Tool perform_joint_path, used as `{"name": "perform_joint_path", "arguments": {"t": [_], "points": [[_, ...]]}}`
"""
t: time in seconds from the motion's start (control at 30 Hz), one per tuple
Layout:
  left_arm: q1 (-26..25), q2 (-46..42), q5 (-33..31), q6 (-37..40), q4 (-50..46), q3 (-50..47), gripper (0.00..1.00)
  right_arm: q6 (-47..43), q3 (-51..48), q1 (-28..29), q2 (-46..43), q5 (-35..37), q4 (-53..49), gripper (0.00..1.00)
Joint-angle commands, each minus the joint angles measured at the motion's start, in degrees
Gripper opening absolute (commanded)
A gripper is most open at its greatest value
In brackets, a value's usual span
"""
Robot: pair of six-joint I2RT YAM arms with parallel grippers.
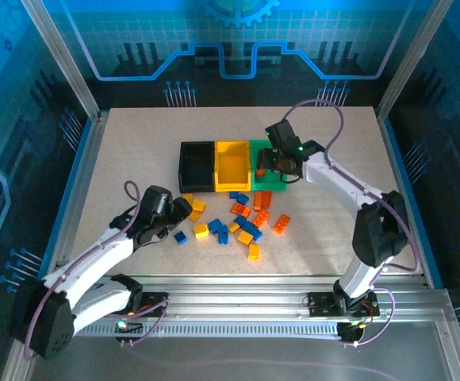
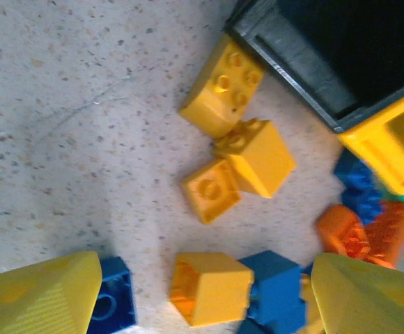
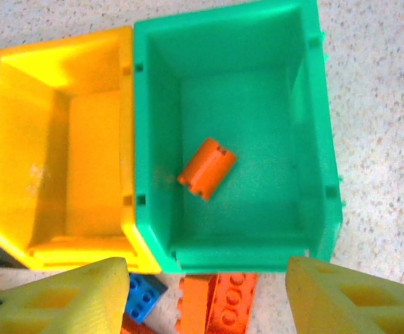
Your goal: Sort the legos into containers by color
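Note:
The legos [image 1: 242,218] lie scattered in yellow, blue and orange in front of the containers, a row made up of a black bin [image 1: 197,167], a yellow bin [image 1: 231,165] and a green bin [image 1: 256,179]. My left gripper [image 2: 207,270] is open low over the table. A yellow brick [image 2: 212,289] lies between its fingers, touching neither. A blue brick [image 2: 115,303] sits by the left finger. My right gripper [image 3: 207,271] hangs open over the green bin [image 3: 324,139]. One orange brick [image 3: 207,168] lies on that bin's floor.
Three more yellow bricks [image 2: 240,149] lie near the black bin's corner [image 2: 306,76]. A blue brick [image 2: 278,285] touches the yellow brick between the left fingers. Orange bricks [image 3: 223,303] and a blue brick [image 3: 143,296] lie just in front of the bins. The yellow bin [image 3: 56,153] holds nothing.

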Motion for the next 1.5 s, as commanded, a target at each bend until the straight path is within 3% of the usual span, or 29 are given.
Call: {"name": "perform_joint_path", "arguments": {"t": [0.0,0.17,0.57,0.8,1.0,1.1,1.3,1.47], "points": [[-0.47,4.85,-2.71,6.31,-8.25,4.58,0.8,2.38,-5.12,0.33,-2.22,-1.52,2.09,0.63],[-1.66,6.66,-2.69,5.07,-11.48,3.83,0.75,2.86,-10.17,0.51,-5.18,-1.35,3.72,0.63],[-5.23,12.59,-0.25,-0.49,-3.6,-2.57,0.68,3.06,-13.6,-0.12,-6.97,-1.43,4.86,0.63],[-5.85,17.49,-0.52,-0.9,-1.4,-1.77,0.55,3.21,-14.75,-0.37,-7.76,-1.51,5.22,0.64],[-6.08,17.56,-1.63,0.38,-1.5,-0.63,0.36,3.4,-15.61,-0.54,-8.28,-1.76,5.66,0.64],[-6.36,16.81,-1.82,1.2,-2.81,0.98,0.28,3.45,-16.14,-0.68,-8.71,-1.77,5.75,0.64],[-10.75,12.83,-3.09,4.59,-6.8,9.96,0.25,3.95,-17.95,-1.51,-11.2,-2.25,6.34,0.64],[-12.55,20.63,-3.36,9.06,-6.87,23.49,0.26,4.68,-20.15,-1.96,-13.33,-2.49,6.71,0.64]]}}
